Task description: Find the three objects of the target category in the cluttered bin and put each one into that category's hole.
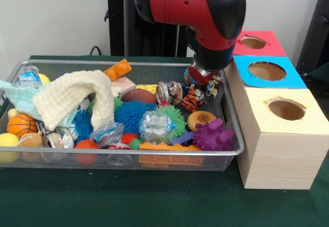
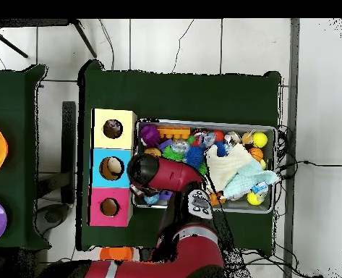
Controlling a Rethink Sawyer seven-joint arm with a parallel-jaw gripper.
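The wire mesh bin (image 1: 128, 154) lies on the green table, full of toys; it also shows in the overhead view (image 2: 217, 123). My gripper (image 1: 203, 76) hangs under the red and black arm (image 1: 205, 11) at the bin's far right corner, next to the blue-topped box. A small white, blue and yellow thing (image 1: 212, 86) sits just below it, beside a tiger toy (image 1: 193, 98); I cannot tell if it is the rope bundle or if it is held. In the overhead view the arm (image 2: 148, 172) hides the gripper.
Three wooden boxes stand in a row at the bin's right end, with holes in red (image 1: 253, 42), blue (image 1: 267, 71) and yellow (image 1: 286, 108) tops. In the bin lie a cream cloth (image 1: 77, 95), a purple spiky ball (image 1: 212, 136), a blue spiky ball (image 1: 133, 114) and a basketball (image 1: 20, 125).
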